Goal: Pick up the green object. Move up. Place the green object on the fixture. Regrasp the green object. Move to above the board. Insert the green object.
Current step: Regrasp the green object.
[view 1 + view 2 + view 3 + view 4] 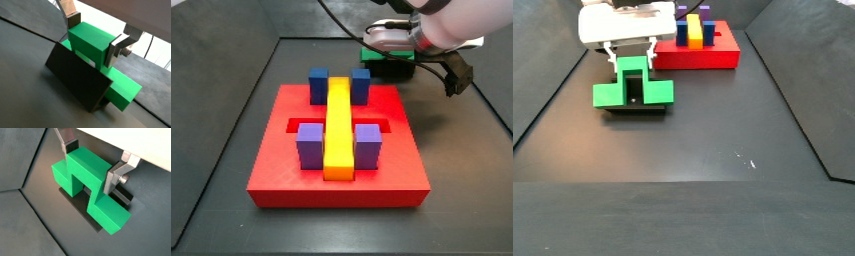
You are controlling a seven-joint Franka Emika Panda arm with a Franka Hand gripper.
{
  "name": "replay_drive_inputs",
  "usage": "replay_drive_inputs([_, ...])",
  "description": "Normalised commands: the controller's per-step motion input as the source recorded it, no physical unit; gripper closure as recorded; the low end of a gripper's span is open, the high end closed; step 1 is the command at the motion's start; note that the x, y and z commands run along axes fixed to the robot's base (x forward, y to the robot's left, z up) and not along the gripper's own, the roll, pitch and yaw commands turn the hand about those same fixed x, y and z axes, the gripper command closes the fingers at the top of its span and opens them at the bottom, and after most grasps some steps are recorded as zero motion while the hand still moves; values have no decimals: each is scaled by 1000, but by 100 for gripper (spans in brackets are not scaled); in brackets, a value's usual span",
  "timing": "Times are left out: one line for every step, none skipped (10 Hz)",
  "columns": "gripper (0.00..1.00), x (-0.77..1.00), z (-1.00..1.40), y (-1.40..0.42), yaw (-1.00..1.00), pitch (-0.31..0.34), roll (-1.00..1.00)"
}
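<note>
1. My gripper [93,162] hangs over the small black box-like fixture [636,108], at the 10 o'clock part of the dark floor in a side view.
2. The bright green stepped plastic block [83,180] sits on the fixture, its raised middle stem between my flat silver fingers [120,172].
3. My jaws stand narrow about that stem; in both wrist views the dark pads lie at or just beside its two faces, but I cannot tell whether they press it.
4. In a wrist view the block [99,57] overhangs the fixture's dark wall [77,79].
5. The large flat red board [338,165] lies near, bearing a long yellow bar [337,125], two blue blocks [319,83] and two purple blocks [368,144].
6. In a side view the board [700,55] lies at 1 o'clock from the fixture.
</note>
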Motion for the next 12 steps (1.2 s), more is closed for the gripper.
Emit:
replay_drive_inputs([100,0,0,0,0,0,0])
replay_drive_inputs([100,0,0,0,0,0,0])
replay_drive_inputs([100,0,0,0,0,0,0])
replay_drive_inputs([100,0,0,0,0,0,0])
replay_drive_inputs([100,0,0,0,0,0,0])
replay_drive_inputs([100,0,0,0,0,0,0])
replay_drive_inputs([100,0,0,0,0,0,0])
replay_drive_inputs([100,0,0,0,0,0,0])
replay_drive_inputs([100,0,0,0,0,0,0])
replay_drive_inputs([100,0,0,0,0,0,0])
replay_drive_inputs([100,0,0,0,0,0,0])
replay_drive_inputs([100,0,0,0,0,0,0])
